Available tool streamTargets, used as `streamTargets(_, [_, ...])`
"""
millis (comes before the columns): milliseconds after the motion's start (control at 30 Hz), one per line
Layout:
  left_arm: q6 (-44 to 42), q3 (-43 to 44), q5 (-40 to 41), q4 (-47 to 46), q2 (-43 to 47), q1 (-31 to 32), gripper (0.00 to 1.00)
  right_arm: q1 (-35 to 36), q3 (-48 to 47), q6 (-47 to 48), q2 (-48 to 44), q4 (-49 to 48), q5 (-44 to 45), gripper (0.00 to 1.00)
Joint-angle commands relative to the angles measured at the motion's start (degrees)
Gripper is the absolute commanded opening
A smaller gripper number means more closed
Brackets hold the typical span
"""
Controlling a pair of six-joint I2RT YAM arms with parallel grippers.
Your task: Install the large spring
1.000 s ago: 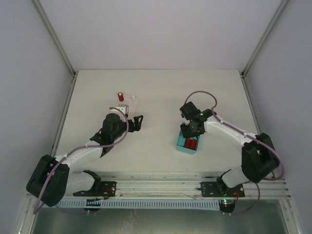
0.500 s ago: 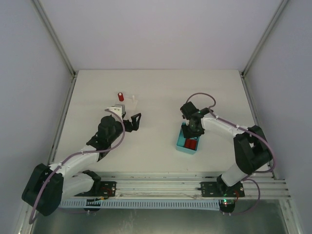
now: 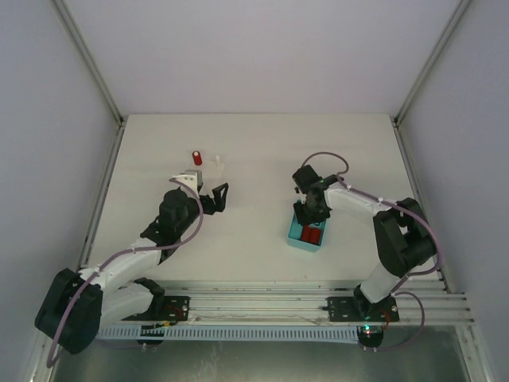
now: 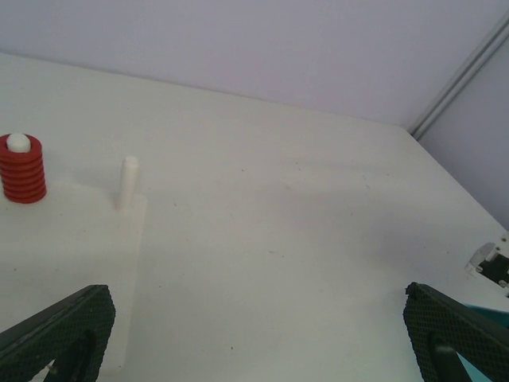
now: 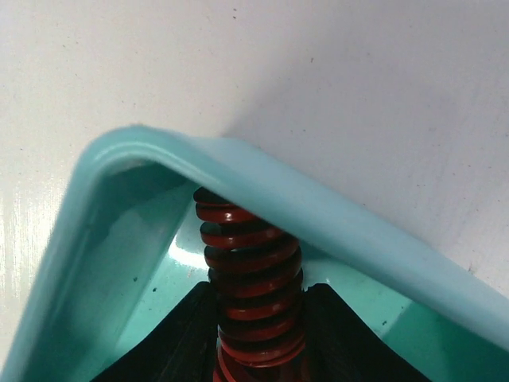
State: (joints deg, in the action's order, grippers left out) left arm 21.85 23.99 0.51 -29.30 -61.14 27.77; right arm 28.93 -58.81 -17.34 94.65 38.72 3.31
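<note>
Spring [image 5: 250, 278] — a red, glossy, tight-wound coil — sat in the smooth teal bin [image 5: 334, 215], between the jaws of the right pincer [image 5: 254, 306], not yet lifted. Left pincer [image 4: 254, 322] hung wide apart; ahead-left of it stood a bare white peg [image 4: 130, 179] — fitting that second spring was still to do, I judged.

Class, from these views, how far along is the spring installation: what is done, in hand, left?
Done: one red spring already sits on a peg of the white base. In hand: the right tool is about to grip a second spring, still inside the teal bin. Left: lifting it out, carrying it to the bare peg and seating it.
</note>
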Motion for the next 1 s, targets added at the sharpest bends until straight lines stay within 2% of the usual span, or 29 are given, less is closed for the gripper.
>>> streamTargets(0, [0.5, -1.0, 3.8, 0.1, 1.4, 0.2, 0.99, -0.3, 0.2, 0.9, 2.9, -0.8, 0.0, 0.34])
streamTargets(133, [2.5, -1.7, 7.9, 0.4, 2.0, 0.2, 0.99, -0.3, 0.0, 1.1, 3.6, -0.7, 0.3, 0.35])
streamTargets(267, [4.0, -2.7, 9.6, -0.1, 3.1, 0.2, 0.99, -0.3, -0.3, 1.2, 3.4, -0.6, 0.6, 0.4])
streamTargets(433, [4.9, -3.6, 11.1, 0.2, 4.2, 0.2, 0.99, -0.3, -0.6, 1.4, 3.6, -0.3, 0.8, 0.41])
streamTargets(533, [5.5, -3.5, 11.4, 1.0, 4.6, 0.2, 0.99, -0.3, -0.6, 1.7, 3.3, -0.2, 0.7, 0.35])
streamTargets(767, [6.9, -5.2, 13.0, -0.1, 6.2, 0.1, 0.99, -0.3, -0.5, 2.7, -2.3, -0.7, 2.3, 0.16])
streamTargets(967, [6.0, -5.5, 11.5, -1.3, 7.0, 0.1, 0.96, -0.2, 0.3, 4.5, -11.3, -1.1, 4.0, 0.09])
